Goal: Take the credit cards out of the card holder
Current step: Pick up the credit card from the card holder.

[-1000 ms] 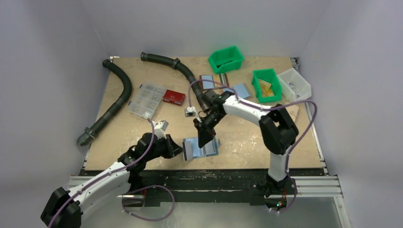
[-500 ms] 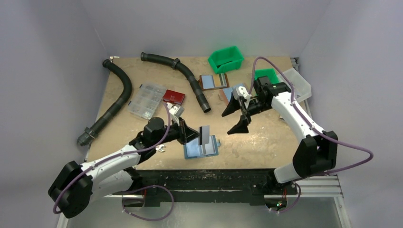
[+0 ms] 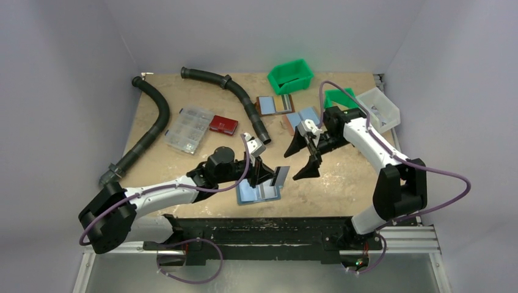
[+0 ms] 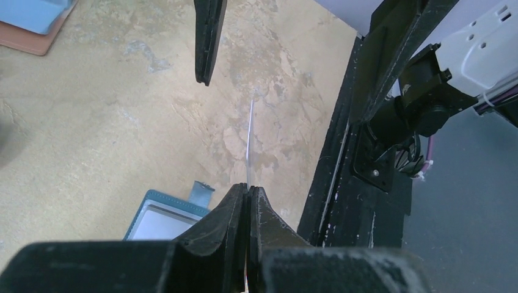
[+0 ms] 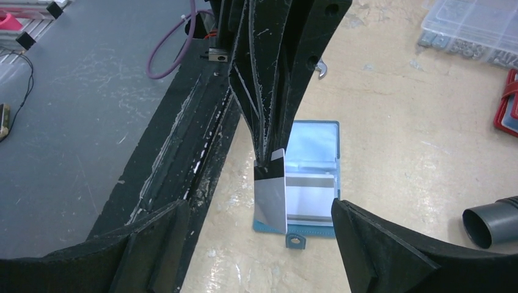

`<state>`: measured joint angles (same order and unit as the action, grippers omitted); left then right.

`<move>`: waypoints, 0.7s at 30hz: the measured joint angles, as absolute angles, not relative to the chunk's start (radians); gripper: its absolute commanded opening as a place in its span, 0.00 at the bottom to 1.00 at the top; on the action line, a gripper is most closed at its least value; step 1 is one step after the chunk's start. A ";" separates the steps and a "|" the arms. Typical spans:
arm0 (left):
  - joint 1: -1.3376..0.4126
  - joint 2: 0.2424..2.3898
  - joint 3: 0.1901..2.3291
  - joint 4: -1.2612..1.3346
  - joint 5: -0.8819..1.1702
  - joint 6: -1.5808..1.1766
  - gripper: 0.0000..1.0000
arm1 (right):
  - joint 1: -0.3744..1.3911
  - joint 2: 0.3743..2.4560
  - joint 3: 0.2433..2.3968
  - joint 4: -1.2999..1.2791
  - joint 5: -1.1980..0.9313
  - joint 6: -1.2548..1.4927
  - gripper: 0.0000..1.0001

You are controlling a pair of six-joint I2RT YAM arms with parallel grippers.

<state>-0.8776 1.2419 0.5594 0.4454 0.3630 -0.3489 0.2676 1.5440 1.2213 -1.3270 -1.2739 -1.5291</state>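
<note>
The card holder [image 3: 257, 193] lies open on the table near the front edge, dark blue with light-blue pockets, its snap tab [image 5: 295, 241] pointing toward my right arm. A silver card [image 5: 311, 194] sits in its pocket. My left gripper [image 3: 269, 176] is shut on another credit card [image 3: 281, 176] and holds it in the air just above the holder. That card appears edge-on [image 4: 250, 143] in the left wrist view and as a silver face [image 5: 272, 198] in the right wrist view. My right gripper [image 3: 303, 156] hangs wide open with nothing in it, just right of the card.
Two brown-backed holders [image 3: 273, 104] [image 3: 303, 118] lie at the back. Green bins [image 3: 291, 75] [image 3: 339, 97] and a white bin [image 3: 379, 108] stand back right. A clear parts box [image 3: 189, 128], a red wallet [image 3: 223, 124] and black hoses [image 3: 153, 125] are left. The black front rail [image 4: 342, 152] is close.
My right gripper opened and drew back right. My left gripper left the holder's edge and carried the card rightward above the holder.
</note>
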 measured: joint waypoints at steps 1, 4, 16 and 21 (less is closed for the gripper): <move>-0.878 1.246 0.562 0.446 0.361 -0.342 0.00 | 0.269 1.544 1.217 -1.316 -1.273 -1.518 0.93; -0.880 1.256 0.573 0.449 0.359 -0.327 0.00 | 0.280 1.544 1.207 -1.264 -1.264 -1.454 0.82; -0.887 1.270 0.582 0.446 0.329 -0.317 0.00 | 0.359 1.557 1.200 -1.076 -1.170 -1.206 0.00; -0.895 1.257 0.581 0.429 0.264 -0.349 0.38 | 0.360 1.565 1.210 -1.078 -1.169 -1.211 0.00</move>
<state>-0.8951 1.2572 0.5808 0.4286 0.2642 -0.3489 0.3599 1.5646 1.2102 -1.0782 -1.1690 -1.2106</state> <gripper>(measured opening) 0.117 0.020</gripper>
